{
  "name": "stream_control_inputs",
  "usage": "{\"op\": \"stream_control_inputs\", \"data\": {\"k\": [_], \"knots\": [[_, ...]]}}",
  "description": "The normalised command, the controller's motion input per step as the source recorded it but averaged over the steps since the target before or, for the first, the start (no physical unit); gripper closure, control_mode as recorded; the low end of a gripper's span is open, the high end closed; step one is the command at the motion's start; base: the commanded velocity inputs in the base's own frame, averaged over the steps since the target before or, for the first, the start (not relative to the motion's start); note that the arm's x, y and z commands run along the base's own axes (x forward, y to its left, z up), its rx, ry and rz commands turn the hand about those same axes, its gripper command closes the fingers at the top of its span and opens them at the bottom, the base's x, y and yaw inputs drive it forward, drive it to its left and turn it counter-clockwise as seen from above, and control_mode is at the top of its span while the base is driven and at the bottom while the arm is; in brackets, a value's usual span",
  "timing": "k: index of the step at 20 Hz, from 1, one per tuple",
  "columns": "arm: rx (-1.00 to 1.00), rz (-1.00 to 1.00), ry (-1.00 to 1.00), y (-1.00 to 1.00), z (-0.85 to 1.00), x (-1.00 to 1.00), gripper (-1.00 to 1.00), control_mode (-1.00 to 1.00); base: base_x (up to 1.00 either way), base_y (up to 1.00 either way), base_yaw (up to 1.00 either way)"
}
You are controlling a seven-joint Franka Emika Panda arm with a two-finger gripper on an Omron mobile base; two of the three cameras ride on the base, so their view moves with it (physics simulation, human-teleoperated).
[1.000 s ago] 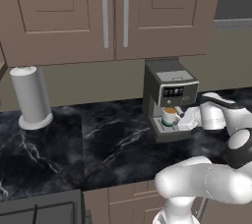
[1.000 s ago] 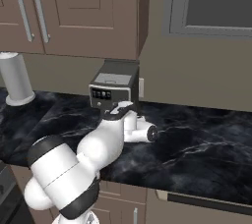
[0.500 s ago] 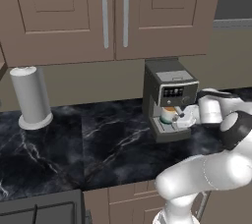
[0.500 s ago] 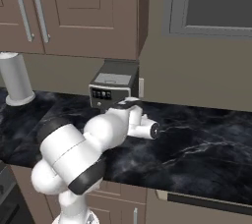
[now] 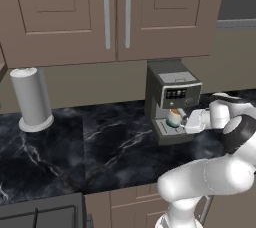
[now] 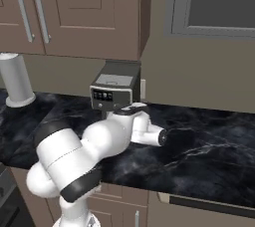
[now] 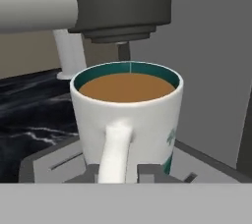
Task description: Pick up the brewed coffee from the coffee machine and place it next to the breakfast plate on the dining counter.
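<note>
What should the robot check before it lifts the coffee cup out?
1. Mug upright on the drip tray: ok.
2. Coffee level below the rim: ok.
3. Gripper lined up with the handle: ok.
4. Fingers firmly shut on the handle: cannot tell.
5. Gap between the mug and the spout above: ok, but small.
6. Counter beside the machine free for pulling out: ok.

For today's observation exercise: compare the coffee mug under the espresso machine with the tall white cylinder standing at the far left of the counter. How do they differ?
The mug is small and squat; the white cylinder is much taller and wider.
The mug sits on the coffee machine drip tray, under the spout; the cylinder stands on the black marble counter on its own round base.
The mug has a handle and holds brown coffee; the cylinder shows neither.
Both are white and upright.
</note>
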Motion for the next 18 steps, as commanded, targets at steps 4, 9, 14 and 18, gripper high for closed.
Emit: {"op": "stream_control_inputs", "data": {"k": [4,9,14,18], "knots": [[0.0,0.02,0.0,0.0,0.02,-0.63,1.0,-1.0,0.0,0.0,0.0],[0.0,0.0,0.0,-0.03,0.04,-0.77,1.0,-1.0,0.0,0.0,0.0],[0.0,0.0,0.01,-0.23,0.39,-0.88,1.0,-1.0,0.0,0.0,0.0],[0.0,0.03,0.08,-0.27,0.63,-0.86,1.0,-1.0,0.0,0.0,0.0]]}}
